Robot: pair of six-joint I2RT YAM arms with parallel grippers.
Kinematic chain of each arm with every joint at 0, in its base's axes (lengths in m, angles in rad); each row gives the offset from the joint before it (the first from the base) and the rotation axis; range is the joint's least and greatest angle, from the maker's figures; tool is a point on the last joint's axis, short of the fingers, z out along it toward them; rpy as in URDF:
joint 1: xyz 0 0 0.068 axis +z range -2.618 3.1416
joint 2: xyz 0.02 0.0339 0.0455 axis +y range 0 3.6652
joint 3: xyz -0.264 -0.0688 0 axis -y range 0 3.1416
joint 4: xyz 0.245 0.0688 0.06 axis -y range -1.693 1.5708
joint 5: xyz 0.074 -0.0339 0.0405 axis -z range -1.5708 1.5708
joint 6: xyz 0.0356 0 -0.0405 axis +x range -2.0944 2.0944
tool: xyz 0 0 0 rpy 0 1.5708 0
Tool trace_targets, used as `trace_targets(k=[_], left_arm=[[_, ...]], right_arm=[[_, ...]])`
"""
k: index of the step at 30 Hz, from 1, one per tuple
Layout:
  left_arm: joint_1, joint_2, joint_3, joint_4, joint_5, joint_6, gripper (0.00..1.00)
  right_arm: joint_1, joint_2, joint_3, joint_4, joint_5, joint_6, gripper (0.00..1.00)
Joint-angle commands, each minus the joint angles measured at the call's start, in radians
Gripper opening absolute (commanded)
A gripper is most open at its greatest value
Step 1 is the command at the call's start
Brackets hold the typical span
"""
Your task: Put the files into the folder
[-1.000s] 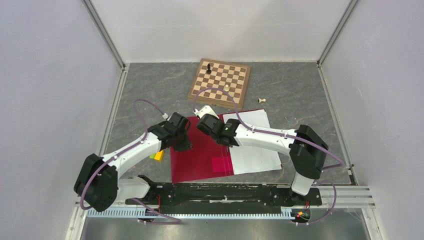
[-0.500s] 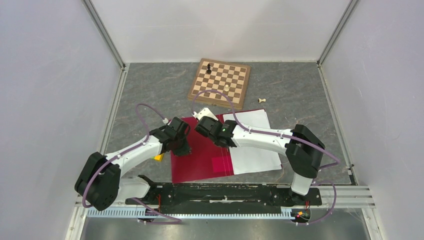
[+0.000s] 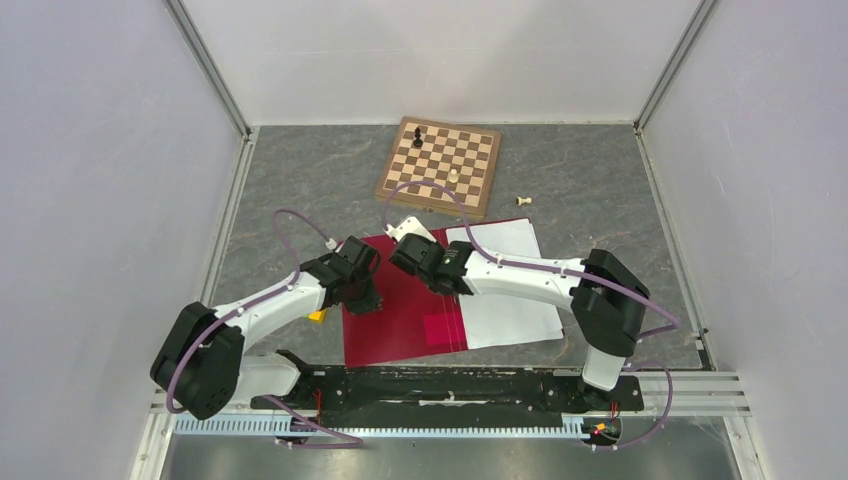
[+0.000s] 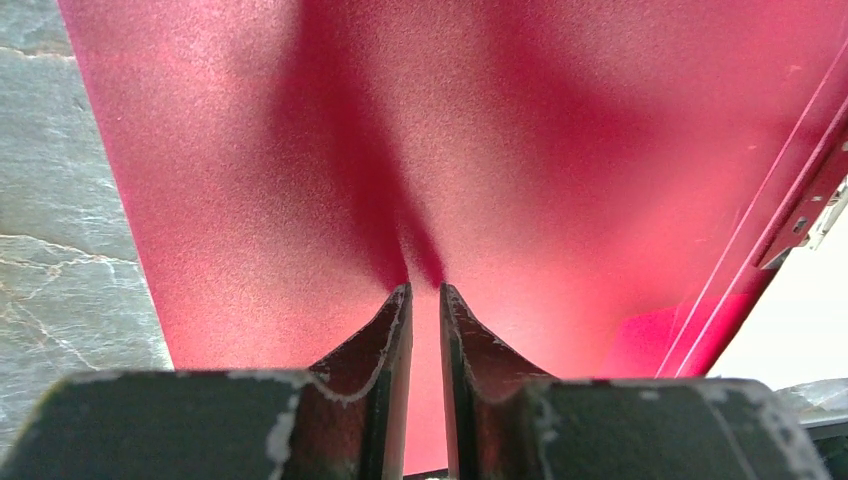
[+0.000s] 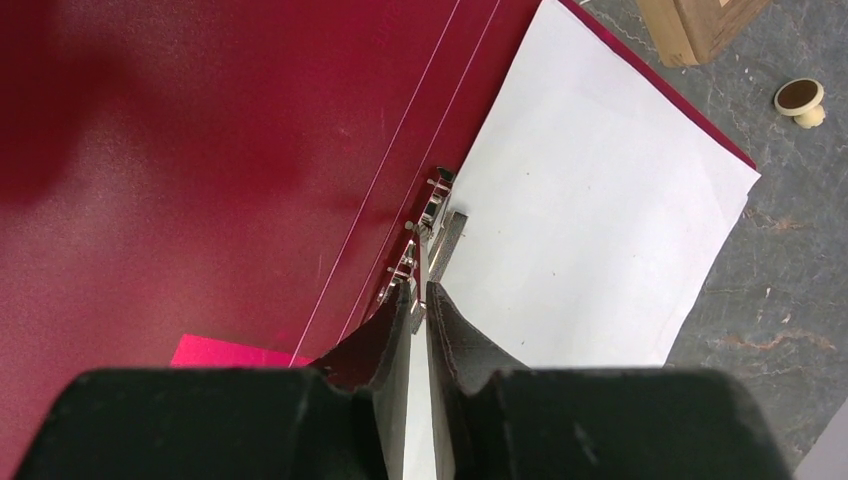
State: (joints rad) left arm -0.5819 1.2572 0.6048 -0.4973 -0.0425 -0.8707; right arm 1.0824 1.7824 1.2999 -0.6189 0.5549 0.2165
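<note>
The crimson folder [image 3: 400, 320] lies open near my arms. Its left cover fills the left wrist view [image 4: 500, 150]. The white files [image 3: 510, 300] lie on its right half, blank side up [image 5: 590, 230]. A metal clip [image 5: 425, 215] sits along the spine beside the sheets' left edge. My left gripper [image 3: 362, 298] hangs low over the left cover [image 4: 425, 290], jaws nearly together with nothing between them. My right gripper [image 3: 450, 278] is at the spine, its tips [image 5: 420, 290] right at the clip's near end, jaws shut to a slit.
A wooden chessboard [image 3: 440, 165] with a black piece [image 3: 417, 137] and a pale piece [image 3: 453, 176] lies behind the folder. A pale pawn [image 3: 523, 201] lies on the table to its right. A small yellow block [image 3: 317, 313] sits by the folder's left edge.
My left gripper has come slightly nearer and lower over the red cover. My right gripper has barely moved at the spine. Folder and sheets have not moved.
</note>
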Motion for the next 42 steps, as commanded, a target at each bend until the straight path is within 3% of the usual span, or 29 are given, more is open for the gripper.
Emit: trace_targets(k=[1, 13, 18, 29, 42], left_arm=[[0.004, 0.014, -0.013, 0.025, -0.011, -0.014, 0.22], [0.004, 0.037, -0.026, 0.032, -0.022, -0.046, 0.16], [0.004, 0.031, -0.044, 0.023, -0.048, -0.094, 0.02], [0.004, 0.002, -0.070, 0.017, -0.071, -0.126, 0.02], [0.004, -0.021, -0.090, 0.031, -0.067, -0.137, 0.02]], right_arm=[[0.004, -0.012, -0.017, 0.002, 0.007, 0.012, 0.13], [0.004, -0.038, -0.070, 0.006, 0.005, 0.023, 0.09], [0.003, -0.085, -0.146, 0.044, -0.008, 0.048, 0.07], [-0.031, -0.165, -0.332, 0.145, -0.105, 0.112, 0.03], [-0.074, -0.141, -0.414, 0.177, -0.137, 0.137, 0.00]])
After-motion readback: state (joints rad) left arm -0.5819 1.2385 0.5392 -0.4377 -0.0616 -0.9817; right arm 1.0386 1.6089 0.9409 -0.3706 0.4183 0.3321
